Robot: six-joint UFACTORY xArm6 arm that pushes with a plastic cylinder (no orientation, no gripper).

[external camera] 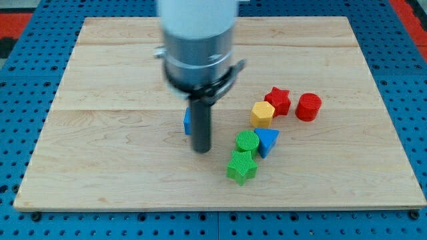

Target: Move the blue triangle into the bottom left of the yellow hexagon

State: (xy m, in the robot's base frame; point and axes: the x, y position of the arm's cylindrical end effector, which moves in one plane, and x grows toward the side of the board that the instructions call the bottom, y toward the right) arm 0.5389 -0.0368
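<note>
The blue triangle (267, 141) lies right of the board's middle, touching the green round block (247, 141) on its left. The yellow hexagon (263, 113) sits just above the triangle, a small gap apart. My tip (201, 149) is the lower end of the dark rod, left of the green round block and well left of the triangle. Another blue block (187, 122) is mostly hidden behind the rod; its shape cannot be made out.
A green star (241, 167) lies below the green round block, touching it. A red star (278, 101) sits against the hexagon's upper right. A red cylinder (308, 107) stands right of the star. The wooden board (100, 133) lies on a blue pegboard.
</note>
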